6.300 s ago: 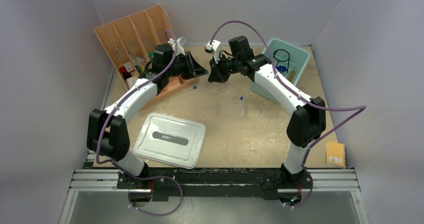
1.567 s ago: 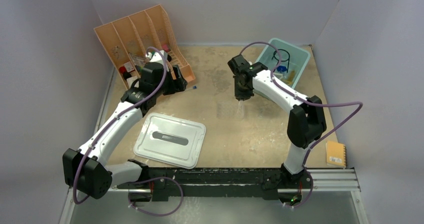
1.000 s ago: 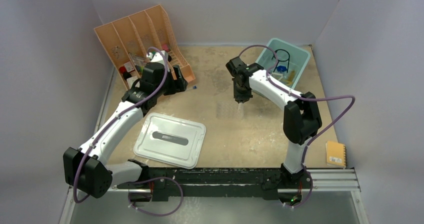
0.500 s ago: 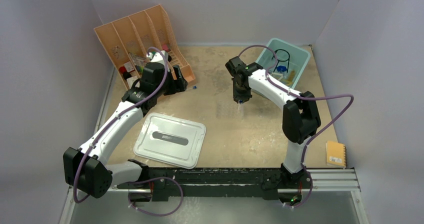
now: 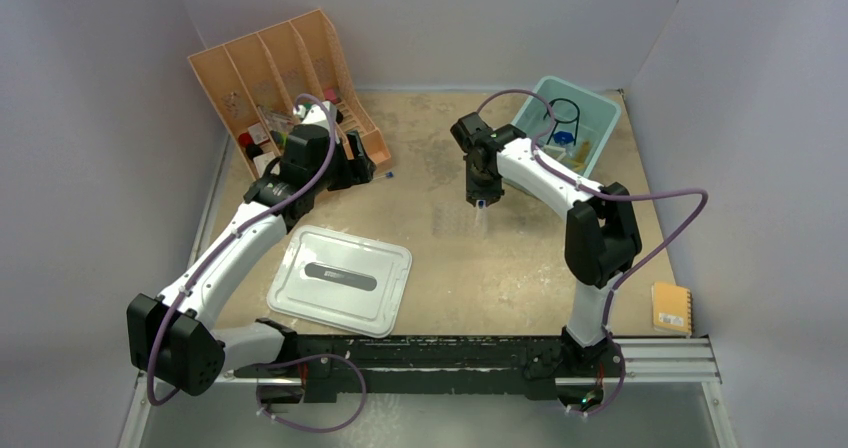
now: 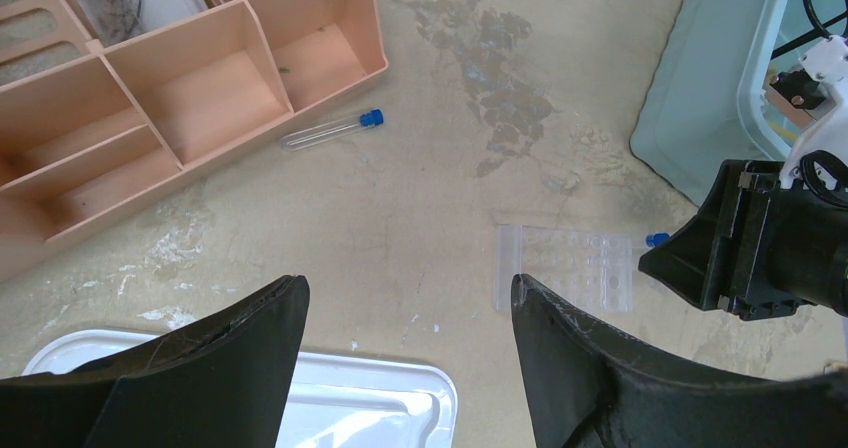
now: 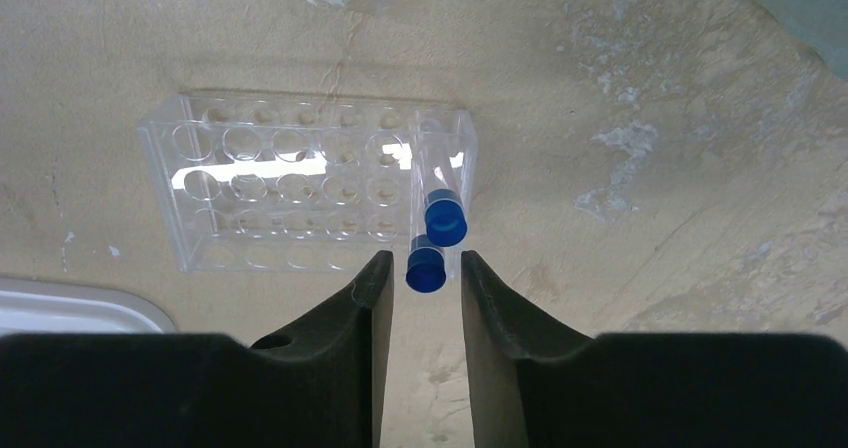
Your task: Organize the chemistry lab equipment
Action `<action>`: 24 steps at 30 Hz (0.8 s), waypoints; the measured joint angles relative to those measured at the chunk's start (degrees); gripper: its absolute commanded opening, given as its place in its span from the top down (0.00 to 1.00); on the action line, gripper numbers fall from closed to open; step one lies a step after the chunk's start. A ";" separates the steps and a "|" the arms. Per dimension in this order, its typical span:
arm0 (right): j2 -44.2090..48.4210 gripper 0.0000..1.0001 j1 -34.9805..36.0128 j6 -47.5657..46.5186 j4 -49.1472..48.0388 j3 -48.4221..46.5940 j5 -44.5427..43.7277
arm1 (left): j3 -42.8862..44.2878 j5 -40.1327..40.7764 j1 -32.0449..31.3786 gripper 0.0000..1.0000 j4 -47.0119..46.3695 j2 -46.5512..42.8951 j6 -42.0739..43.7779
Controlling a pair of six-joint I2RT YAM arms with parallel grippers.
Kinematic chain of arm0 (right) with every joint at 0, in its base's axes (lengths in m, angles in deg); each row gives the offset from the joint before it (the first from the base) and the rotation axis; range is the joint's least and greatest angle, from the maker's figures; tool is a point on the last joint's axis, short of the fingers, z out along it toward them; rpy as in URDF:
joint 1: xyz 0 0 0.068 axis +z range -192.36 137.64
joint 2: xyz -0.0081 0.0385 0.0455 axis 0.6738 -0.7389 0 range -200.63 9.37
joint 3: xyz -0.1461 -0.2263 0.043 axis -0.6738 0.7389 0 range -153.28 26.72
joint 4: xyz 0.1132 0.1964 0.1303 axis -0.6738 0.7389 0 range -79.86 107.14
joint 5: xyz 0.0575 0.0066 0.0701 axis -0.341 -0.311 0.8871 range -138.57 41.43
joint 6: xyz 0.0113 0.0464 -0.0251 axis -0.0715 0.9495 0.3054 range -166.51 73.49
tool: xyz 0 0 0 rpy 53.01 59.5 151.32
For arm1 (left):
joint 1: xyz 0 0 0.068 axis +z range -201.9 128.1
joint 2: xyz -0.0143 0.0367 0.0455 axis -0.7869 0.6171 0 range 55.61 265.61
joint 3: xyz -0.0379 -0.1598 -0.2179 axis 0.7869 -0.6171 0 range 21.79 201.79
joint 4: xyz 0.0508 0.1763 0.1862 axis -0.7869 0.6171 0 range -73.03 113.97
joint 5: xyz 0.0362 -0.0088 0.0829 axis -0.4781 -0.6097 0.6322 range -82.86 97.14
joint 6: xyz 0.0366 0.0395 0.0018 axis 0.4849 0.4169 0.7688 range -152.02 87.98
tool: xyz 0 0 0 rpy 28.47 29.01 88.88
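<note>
Raise right pincer (image 7: 420, 258), released around blue-capped tube (image 7: 426, 270) seemingly seated in clear rack (image 7: 290, 183), straight up (second tube (image 7: 446, 218) just beside); hold left pincer (image 6: 410, 283), likewise released, clear.

A clear rack (image 7: 290, 183) sits on the table (image 7: 620, 98), two blue-capped tubes (image 7: 446, 218) upright at one end. A third tube (image 6: 332, 130) lies by the peach organizer (image 6: 200, 103).

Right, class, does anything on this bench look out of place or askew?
One blue-capped tube lies loose on its side beside the peach organizer, apart from the clear rack where tubes belong.
</note>
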 measured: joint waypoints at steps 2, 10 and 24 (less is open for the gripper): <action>0.00 0.66 0.00 0.04 0.26 0.00 -0.52 | 0.02 0.00 0.00 0.27 0.00 0.00 0.00; 0.00 0.74 0.00 0.00 1.14 0.00 -1.88 | 0.02 0.00 0.00 0.27 0.00 0.04 0.00; 0.02 0.61 0.00 -0.92 0.92 -0.76 -1.86 | 0.00 -0.24 0.00 0.27 0.00 0.09 -0.02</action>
